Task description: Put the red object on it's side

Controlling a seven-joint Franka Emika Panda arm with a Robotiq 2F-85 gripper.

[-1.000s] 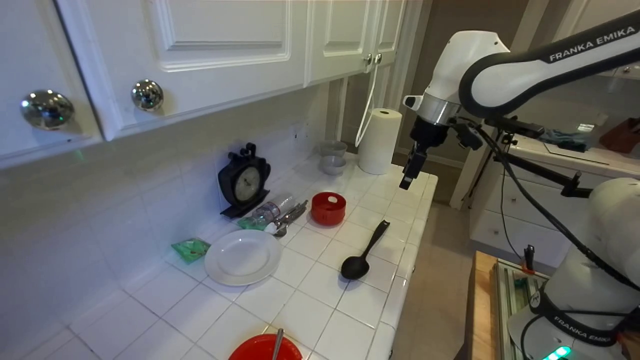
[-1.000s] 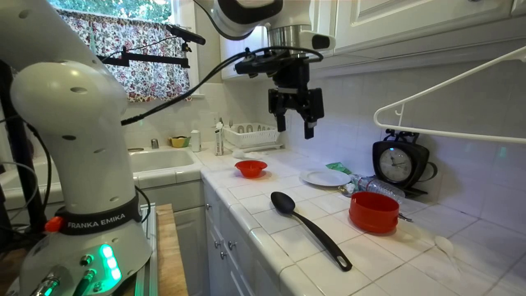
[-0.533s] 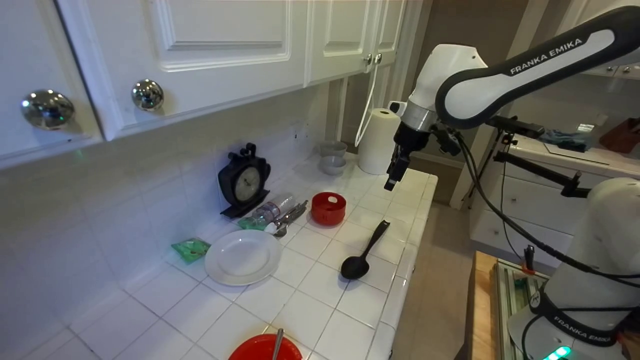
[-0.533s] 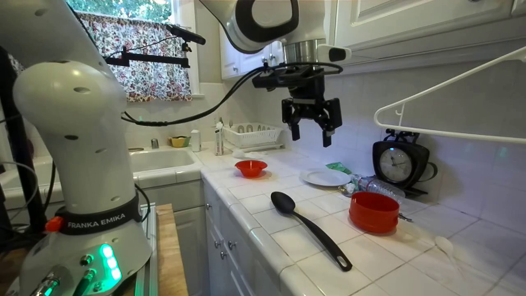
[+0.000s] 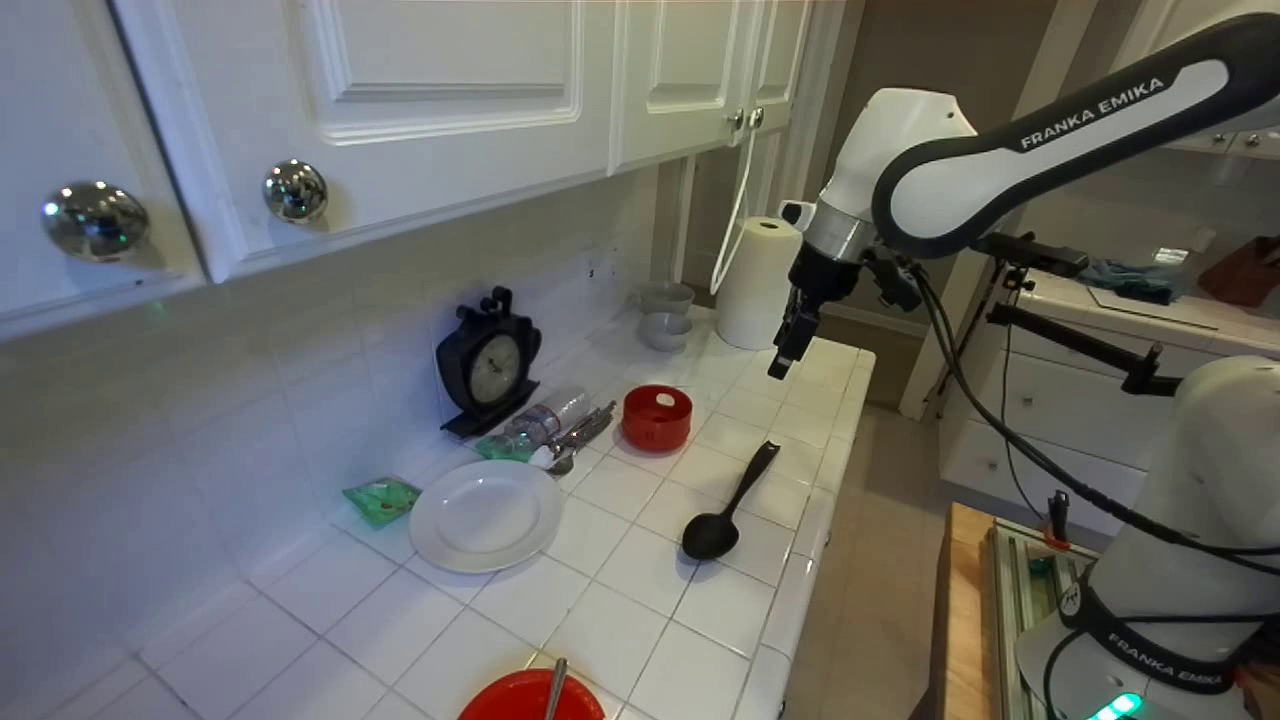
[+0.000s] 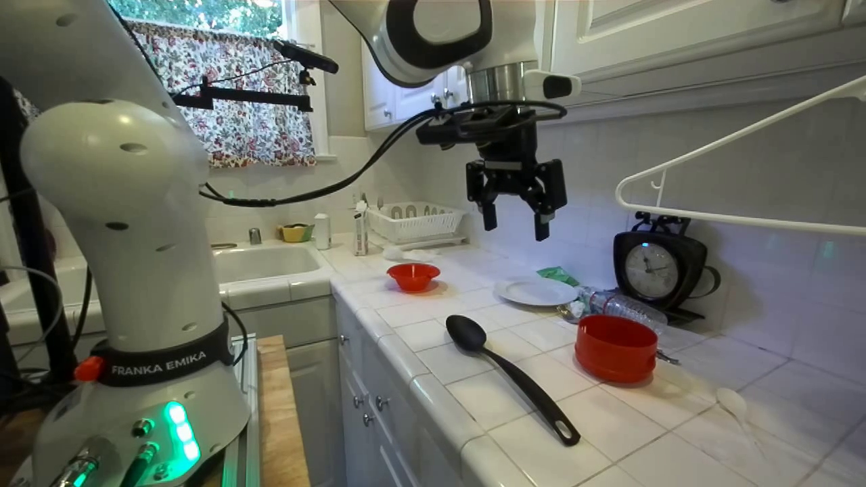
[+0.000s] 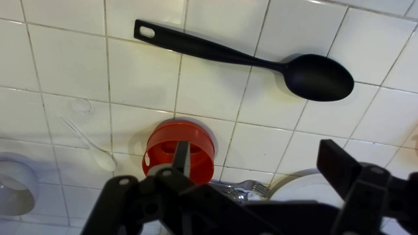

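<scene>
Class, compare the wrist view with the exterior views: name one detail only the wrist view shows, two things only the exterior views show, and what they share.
Only the wrist view: distinct fork tines; in both exterior views the cutlery is too small or hidden.
Only the exterior views: the white hanger and the black-framed dial.
All share: the red cup, the black spoon, at least part of the white plate, and the gripper, open.

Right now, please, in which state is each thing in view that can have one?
Red cup: upright, opening up, not yet on its side
Gripper: open, holding nothing
Black spoon: lying, not held
Red bowl: upright
White plate: lying face up
Plastic bottle: lying on its side
Paper towel roll: standing upright
White hanger: hanging
Lower cabinet doors: shut
Robot base lights: glowing green
</scene>
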